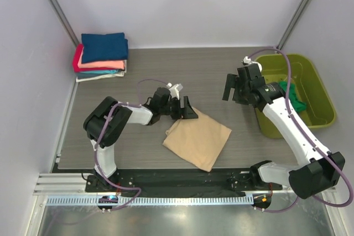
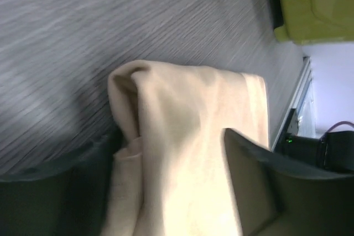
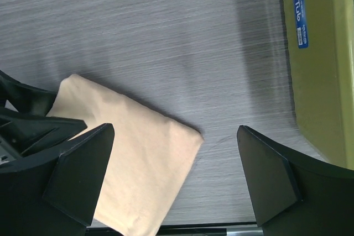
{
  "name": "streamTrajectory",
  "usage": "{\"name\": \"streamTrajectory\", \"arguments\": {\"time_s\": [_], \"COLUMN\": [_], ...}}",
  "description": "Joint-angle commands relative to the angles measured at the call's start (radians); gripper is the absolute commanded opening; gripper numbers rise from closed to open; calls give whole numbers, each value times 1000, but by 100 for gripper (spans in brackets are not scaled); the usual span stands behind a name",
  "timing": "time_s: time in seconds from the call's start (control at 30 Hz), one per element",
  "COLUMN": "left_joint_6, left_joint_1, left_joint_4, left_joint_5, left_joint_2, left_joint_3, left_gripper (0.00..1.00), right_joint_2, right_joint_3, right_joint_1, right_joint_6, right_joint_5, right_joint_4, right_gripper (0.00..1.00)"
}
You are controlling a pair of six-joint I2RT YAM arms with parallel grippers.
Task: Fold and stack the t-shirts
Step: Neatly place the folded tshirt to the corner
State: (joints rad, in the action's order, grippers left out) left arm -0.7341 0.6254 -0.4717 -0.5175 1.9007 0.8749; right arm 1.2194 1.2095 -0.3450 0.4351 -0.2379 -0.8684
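The top view takes in the whole bench (image 1: 221, 64). A tan t-shirt (image 1: 199, 139) lies folded and skewed near the front edge, between the two arms. Far behind and to the left of the tan t-shirt, a stack of folded t-shirts (image 1: 102, 56) sits in the back corner, navy on top with coral and teal layers below. To the tan t-shirt's right stands a lime-green tub (image 1: 318, 117) with a green t-shirt (image 1: 293, 95) bunched inside.

The left end effector (image 1: 187, 113) sits at the tan t-shirt's back left corner. Only the left wrist view shows how: its fingers (image 2: 254, 186) are spread, one on each side of a rumpled, doubled-over edge of cloth, not pinched shut.

The right end effector (image 1: 232, 93) hangs released, jaws wide, above bare bench behind and to the right of the tan t-shirt. Its wrist view alone shows the shirt's crisp right corner and a blue label (image 3: 298, 9) on the tub's rim.

Bare bench lies behind the tan t-shirt and between it and the tub. Its front corner reaches just past the bench's near edge.
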Motion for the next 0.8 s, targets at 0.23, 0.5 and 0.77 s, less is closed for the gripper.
{"name": "streamTrajectory", "arguments": {"time_s": [0.23,0.5,0.77], "left_joint_6": [-16,127,222], "left_joint_1": [14,-153,-354], "left_joint_4": [140,459,762], "left_joint_5": [2,141,344], "left_joint_2": [107,-130,-235], "left_joint_3": [32,145,337], "left_gripper": [0,0,0], "right_joint_2": [-46,-156,-192], "right_joint_3": [-41,-93,-117], "right_joint_1": [3,3,3], "right_joint_6": [-24,-1,7], "right_joint_5": [-21,63,138], "right_joint_4": [37,115,152], "right_gripper": [100,100,100]}}
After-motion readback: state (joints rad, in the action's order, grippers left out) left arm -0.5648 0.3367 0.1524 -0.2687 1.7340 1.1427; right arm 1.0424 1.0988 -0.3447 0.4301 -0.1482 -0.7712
